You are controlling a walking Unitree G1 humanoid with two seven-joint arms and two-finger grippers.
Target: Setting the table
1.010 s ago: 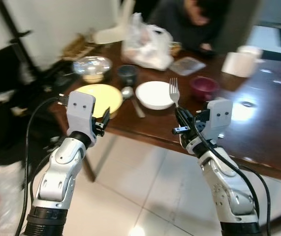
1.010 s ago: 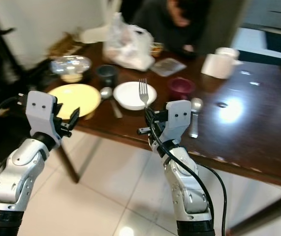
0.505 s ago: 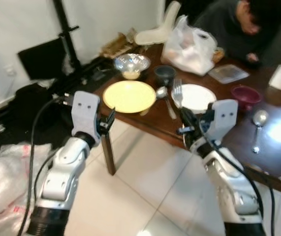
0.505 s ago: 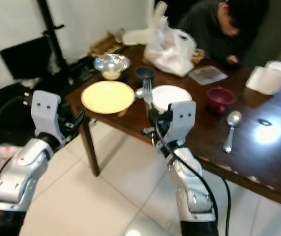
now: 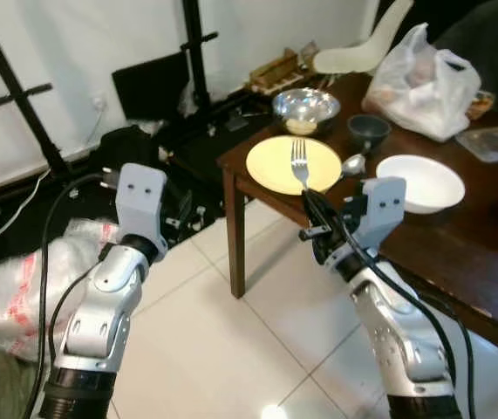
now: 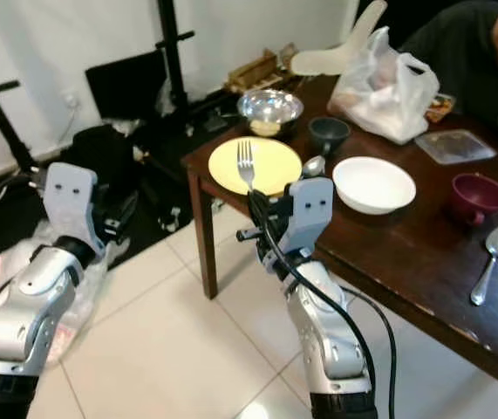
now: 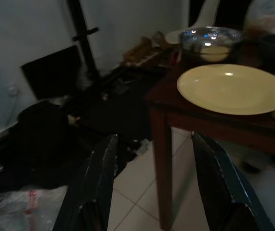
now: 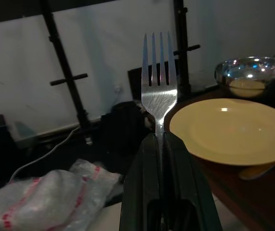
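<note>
Silver metal fork [image 5: 299,162] is held upright, prongs up, pinched tight in the right gripper [image 5: 313,214], just short of the round yellow plate [image 5: 293,164] lying ahead of it; the left gripper [image 7: 156,185], spread open and holding nothing, is farther from that plate.

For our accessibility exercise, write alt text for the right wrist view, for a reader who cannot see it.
The right hand is shut on a silver fork, tines pointing up. Behind it a yellow plate lies on a dark wooden table, with a shiny metal bowl beyond the plate and a white wall with black stands behind.
</note>
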